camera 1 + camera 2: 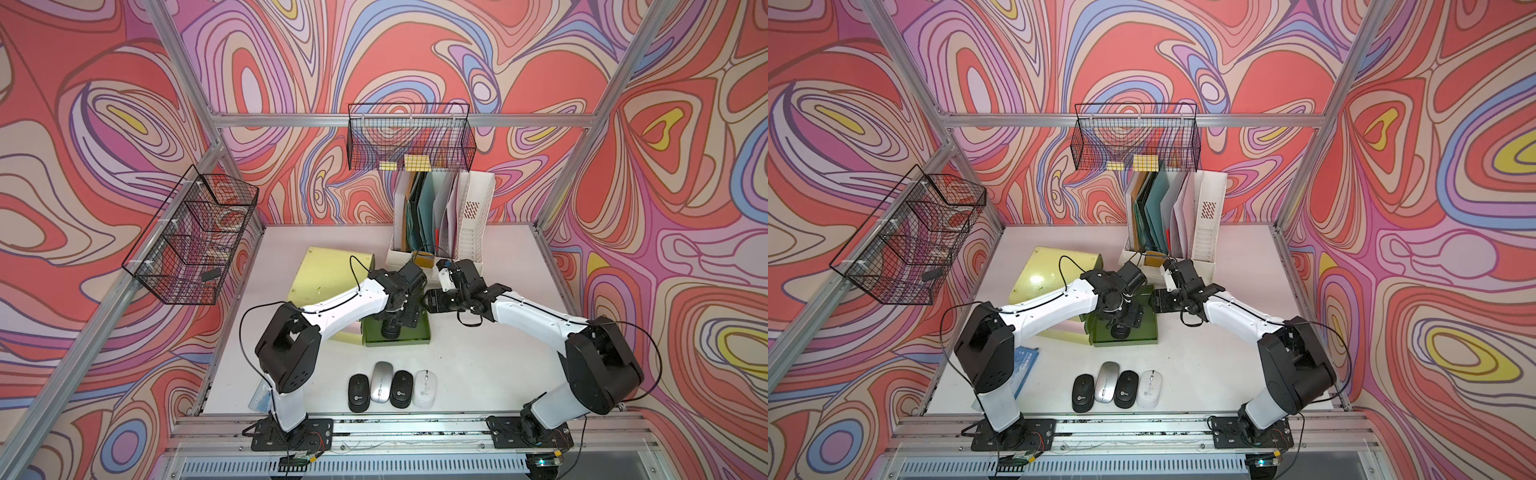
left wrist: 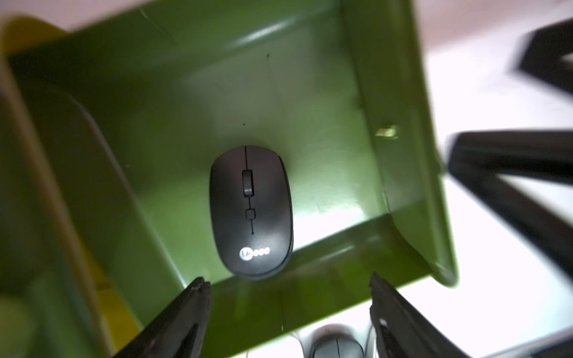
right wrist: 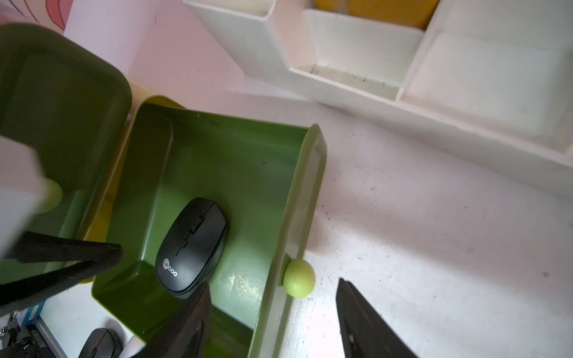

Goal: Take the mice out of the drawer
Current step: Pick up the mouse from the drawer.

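A green drawer [image 1: 415, 338] stands pulled out of its yellow cabinet [image 1: 328, 274]. One black mouse [image 2: 251, 210] with a white logo lies on the drawer floor [image 3: 248, 170], near the front wall. My left gripper [image 2: 288, 279] hangs open just above it with nothing between its fingers. My right gripper [image 3: 273, 285] is open too, one finger over the drawer and one outside, by the round green knob [image 3: 299, 278]. Several mice lie in a row near the table's front edge: black [image 1: 358, 392], silver [image 1: 382, 381], black [image 1: 402, 389] and white [image 1: 424, 388].
A white file holder [image 1: 465, 232] with folders stands just behind the right gripper. Wire baskets hang on the back wall [image 1: 409, 139] and the left wall [image 1: 193, 237]. A blue booklet [image 1: 1023, 365] lies under the left arm.
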Motion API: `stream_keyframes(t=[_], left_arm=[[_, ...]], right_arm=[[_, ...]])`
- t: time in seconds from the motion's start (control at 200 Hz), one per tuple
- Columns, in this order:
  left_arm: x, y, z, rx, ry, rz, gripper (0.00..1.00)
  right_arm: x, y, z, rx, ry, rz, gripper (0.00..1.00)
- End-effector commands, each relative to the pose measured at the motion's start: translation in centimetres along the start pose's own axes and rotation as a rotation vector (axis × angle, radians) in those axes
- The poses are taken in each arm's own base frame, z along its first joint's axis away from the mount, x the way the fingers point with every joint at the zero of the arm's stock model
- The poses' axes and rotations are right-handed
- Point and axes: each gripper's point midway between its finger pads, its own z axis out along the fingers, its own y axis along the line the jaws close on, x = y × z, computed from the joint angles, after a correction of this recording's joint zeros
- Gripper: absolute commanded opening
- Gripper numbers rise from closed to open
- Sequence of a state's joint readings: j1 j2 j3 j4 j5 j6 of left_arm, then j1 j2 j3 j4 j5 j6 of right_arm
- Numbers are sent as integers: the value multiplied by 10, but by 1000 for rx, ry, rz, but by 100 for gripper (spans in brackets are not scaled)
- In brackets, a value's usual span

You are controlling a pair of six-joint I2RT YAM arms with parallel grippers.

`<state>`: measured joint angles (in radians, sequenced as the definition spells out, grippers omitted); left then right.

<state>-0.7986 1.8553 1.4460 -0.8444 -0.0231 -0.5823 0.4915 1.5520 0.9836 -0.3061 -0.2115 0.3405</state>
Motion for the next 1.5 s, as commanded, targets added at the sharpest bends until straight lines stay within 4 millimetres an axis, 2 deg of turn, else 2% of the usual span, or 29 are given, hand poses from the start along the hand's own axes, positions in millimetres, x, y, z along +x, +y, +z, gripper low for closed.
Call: stream_keyframes(t=[0.0, 0.095, 0.28, 0.496, 0.691, 0.846, 1.001, 1.217, 1.237, 1.397, 1.497], left_arm=[[0, 0, 14, -62, 12, -59, 86], [-1, 10, 24, -141, 17, -79, 87], [-5, 13, 37, -184, -9, -105, 89], [0, 17, 54, -222, 22, -113, 93], [-6, 14, 46, -230, -17, -89, 95], [0, 4, 60, -185, 46, -41, 93], [6, -8, 74, -119, 90, -25, 85], [4, -12, 69, -92, 77, -12, 73], [3, -12, 68, -90, 76, -10, 70], [-7, -15, 49, -87, 43, 10, 41], [-20, -19, 21, -89, 0, 35, 40]], right_arm=[[-5, -8, -10, 41, -30, 16, 68], [-2, -9, -12, 47, -27, 14, 68], [7, -14, -14, 52, -22, 21, 68], [12, -13, -14, 41, -17, 20, 68], [14, -14, -13, 36, -13, 21, 68], [15, -13, -12, 32, -8, 23, 68], [18, -14, -13, 33, -4, 22, 68], [20, -13, -10, 22, 1, 27, 68], [20, -14, -9, 23, 2, 29, 69], [21, -14, -8, 24, 4, 29, 68], [23, -15, -6, 27, 9, 29, 68]])
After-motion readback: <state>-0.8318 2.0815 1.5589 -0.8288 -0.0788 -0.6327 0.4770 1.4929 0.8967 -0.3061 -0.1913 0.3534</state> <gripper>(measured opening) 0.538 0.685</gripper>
